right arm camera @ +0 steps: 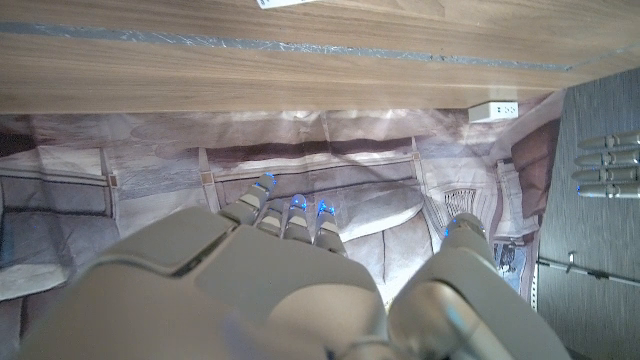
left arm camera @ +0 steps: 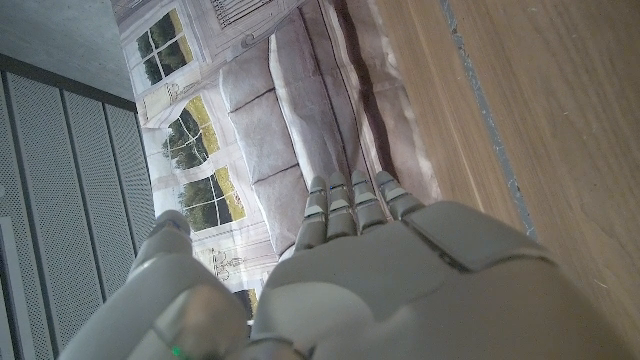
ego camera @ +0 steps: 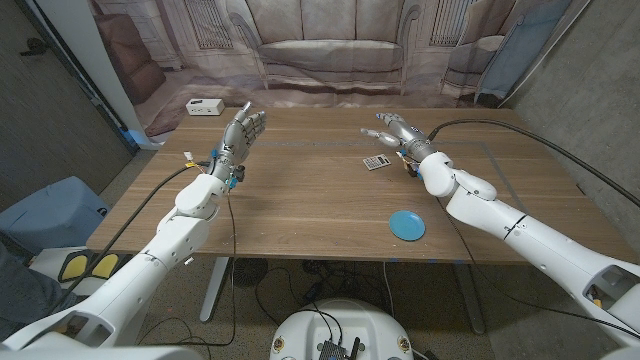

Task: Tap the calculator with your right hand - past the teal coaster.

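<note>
You face a brown wooden table [ego camera: 300, 190] before a printed sofa backdrop [ego camera: 330, 50]. Your right hand [ego camera: 398, 132] hovers released, fingers apart, just beyond the small grey calculator [ego camera: 375, 163]; the round teal coaster [ego camera: 406, 225] lies nearer you. Your left hand [ego camera: 243, 130] is raised, spread, holding nothing. The right wrist view catches a white power strip [right arm camera: 493, 109] at the table's edge.

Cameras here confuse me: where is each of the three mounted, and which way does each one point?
Head view: on the robot's head, looking down at the wooden table, calculator and teal coaster; both arms show.
Left wrist view: on the left wrist, looking along the left hand towards the sofa backdrop.
Right wrist view: on the right wrist, looking along the right hand towards that backdrop.
Shared: both wrist views show the table's edge and the backdrop.
</note>
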Controlling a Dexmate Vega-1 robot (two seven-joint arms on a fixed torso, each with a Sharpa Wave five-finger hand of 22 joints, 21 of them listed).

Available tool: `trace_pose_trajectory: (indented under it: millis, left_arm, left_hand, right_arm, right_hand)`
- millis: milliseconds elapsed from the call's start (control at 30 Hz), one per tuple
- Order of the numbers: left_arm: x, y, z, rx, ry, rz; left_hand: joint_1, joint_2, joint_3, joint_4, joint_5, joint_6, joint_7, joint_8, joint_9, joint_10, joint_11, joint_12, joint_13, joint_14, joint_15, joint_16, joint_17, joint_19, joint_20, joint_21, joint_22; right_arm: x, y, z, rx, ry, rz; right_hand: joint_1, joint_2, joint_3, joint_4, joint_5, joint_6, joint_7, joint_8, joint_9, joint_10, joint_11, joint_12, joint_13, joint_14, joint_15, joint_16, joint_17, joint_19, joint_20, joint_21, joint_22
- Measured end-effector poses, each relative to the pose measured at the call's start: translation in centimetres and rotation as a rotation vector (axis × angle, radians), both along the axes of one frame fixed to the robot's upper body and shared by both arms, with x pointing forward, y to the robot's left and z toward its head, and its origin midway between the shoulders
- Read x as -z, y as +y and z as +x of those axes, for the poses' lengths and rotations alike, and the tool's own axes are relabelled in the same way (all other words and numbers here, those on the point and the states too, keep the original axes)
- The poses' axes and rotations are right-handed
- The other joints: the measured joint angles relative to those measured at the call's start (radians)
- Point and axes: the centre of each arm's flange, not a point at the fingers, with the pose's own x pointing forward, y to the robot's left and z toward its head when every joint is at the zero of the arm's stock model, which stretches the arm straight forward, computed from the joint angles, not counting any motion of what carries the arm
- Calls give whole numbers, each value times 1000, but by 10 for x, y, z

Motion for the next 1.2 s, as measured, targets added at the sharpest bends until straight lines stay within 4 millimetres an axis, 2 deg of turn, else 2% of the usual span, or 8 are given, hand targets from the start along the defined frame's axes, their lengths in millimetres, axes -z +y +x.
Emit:
trace_pose_trajectory:
  millis: [67,200,233,267,567,967,1033,1200]
  left_arm:
    - [-1,0,0,2,-4,0]
    - [-3,0,2,0,-4,-2]
    - [-3,0,1,4,-9,2]
    - [-4,-1,1,5,-11,3]
    - [-6,-4,3,13,-18,5]
    - [-9,-9,3,20,-29,9]
    - [-9,-9,3,20,-30,9]
    - [-10,-9,3,18,-33,8]
  left_hand:
    - [0,0,0,0,0,0,0,0,0,0,0,0,0,0,0,0,0,0,0,0,0]
    - [0,0,0,0,0,0,0,0,0,0,0,0,0,0,0,0,0,6,-6,0,0]
    - [0,0,0,0,0,0,0,0,0,0,0,0,0,0,0,0,0,6,-6,0,0]
    - [0,0,0,0,0,0,0,0,0,0,0,0,0,0,0,0,0,6,-6,0,0]
    - [0,0,0,0,0,0,0,0,0,0,0,0,0,0,0,0,0,6,-6,0,0]
    - [-4,4,-3,-2,0,0,0,-3,0,0,0,0,0,0,0,0,0,11,-11,0,0]
    - [-4,4,-3,-2,0,-4,4,-5,0,0,0,0,0,0,0,0,0,11,-11,0,0]
    - [-4,4,-3,-2,0,-11,11,-9,0,0,0,0,0,0,0,0,0,11,-11,0,0]
  right_arm:
    - [-1,-3,-1,-27,-4,27]
    - [-3,4,-6,-96,-14,59]
    - [-2,-9,-5,-86,-12,81]
    - [-2,-12,-4,-86,-12,88]
    - [-1,-24,-8,-196,-2,185]
    - [4,-45,-7,-348,47,394]
    - [2,-43,-11,-393,49,422]
    - [6,-58,-7,-423,60,507]
  right_hand:
    - [6,0,2,-4,0,14,1,0,0,13,0,0,0,12,-3,0,-4,20,-6,2,0]
    - [16,0,5,-7,0,28,7,0,0,32,3,6,0,33,-3,0,-4,47,-7,2,0]
    - [16,0,5,-7,0,30,6,0,0,35,0,6,0,34,-2,0,-4,54,-7,2,0]
    - [16,0,8,-10,0,30,6,0,0,39,4,7,0,34,-2,0,-4,61,-7,2,0]
    - [32,6,12,-14,0,35,11,0,0,40,6,7,0,34,-2,0,-4,63,-9,2,0]
    - [55,6,16,-18,0,39,15,0,0,54,9,7,0,57,0,0,-4,107,-11,2,0]
    - [55,6,16,-18,0,40,17,0,0,54,9,5,0,57,0,0,-4,116,-9,2,0]
    - [55,6,20,-22,0,40,17,0,0,54,9,-1,0,63,5,-3,-4,129,-11,2,0]
